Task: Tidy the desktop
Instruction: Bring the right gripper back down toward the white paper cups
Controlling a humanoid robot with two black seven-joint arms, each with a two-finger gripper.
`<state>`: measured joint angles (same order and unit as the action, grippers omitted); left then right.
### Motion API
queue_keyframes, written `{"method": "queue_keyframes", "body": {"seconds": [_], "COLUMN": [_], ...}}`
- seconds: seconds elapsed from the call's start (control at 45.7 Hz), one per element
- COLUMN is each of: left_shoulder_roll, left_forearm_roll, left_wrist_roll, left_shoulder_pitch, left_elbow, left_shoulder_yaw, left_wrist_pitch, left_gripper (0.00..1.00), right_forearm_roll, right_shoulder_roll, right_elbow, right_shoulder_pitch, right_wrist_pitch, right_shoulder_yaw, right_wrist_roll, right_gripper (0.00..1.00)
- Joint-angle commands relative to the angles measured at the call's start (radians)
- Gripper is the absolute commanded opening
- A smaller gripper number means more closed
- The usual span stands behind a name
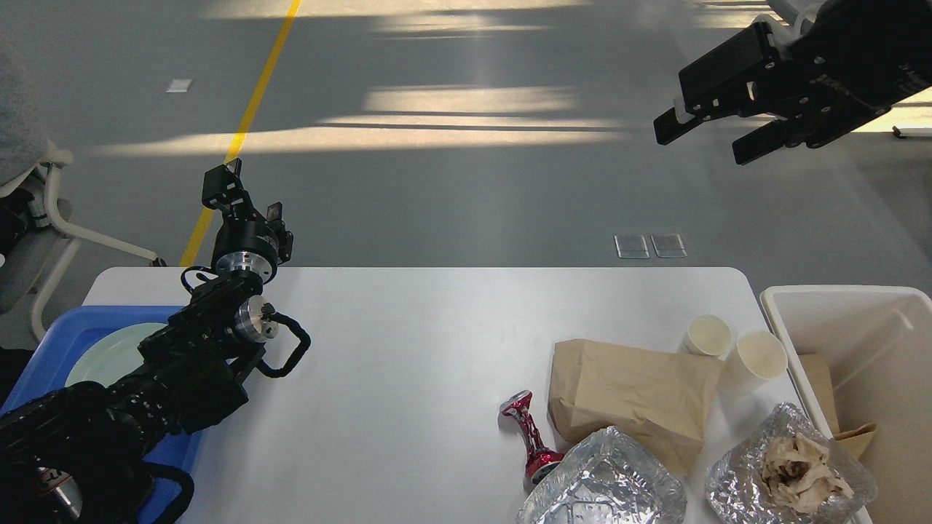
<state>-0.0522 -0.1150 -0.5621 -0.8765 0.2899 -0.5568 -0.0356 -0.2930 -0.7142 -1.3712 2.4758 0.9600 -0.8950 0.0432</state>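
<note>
A: Where's the right gripper?

B: Up high at the far right, fingers spread wide, nothing between them. The desktop lies well below it and to its left.

A: And what sits nearest under it?

B: Two cups, a bag just beside them, a crushed can, two foil trays, and the bin at the desktop's right edge.

A: The left gripper?

B: Raised over the desktop's far left corner, beyond the blue tray; its fingers stand apart, empty.

head view, looking down, desktop near
</note>
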Motion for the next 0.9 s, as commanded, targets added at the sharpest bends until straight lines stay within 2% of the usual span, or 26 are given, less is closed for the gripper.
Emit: {"method": "queue_keyframes", "body": {"seconds": [0.0, 0.875], "left_shoulder_roll": [0.000, 0.000], "left_forearm_roll": [0.000, 0.000], "left_wrist_roll": [0.001, 0.001], "left_shoulder_pitch": [0.001, 0.001], "left_elbow": [0.000, 0.000], "left_shoulder_yaw": [0.000, 0.000], "left_wrist_pitch": [-0.001, 0.000], "left_gripper": [0.96, 0.96], "right_forearm_roll": [0.000, 0.000], "right_shoulder_roll": [-0.030, -0.040], "right_elbow": [0.000, 0.008], "right_shoulder_pitch": [0.002, 0.005], "right_wrist_pitch": [0.000, 0.000], "right_shoulder_yaw": [0.002, 0.013], "right_wrist_roll": [0.000, 0.000], "right_gripper": [1.00, 1.00]}}
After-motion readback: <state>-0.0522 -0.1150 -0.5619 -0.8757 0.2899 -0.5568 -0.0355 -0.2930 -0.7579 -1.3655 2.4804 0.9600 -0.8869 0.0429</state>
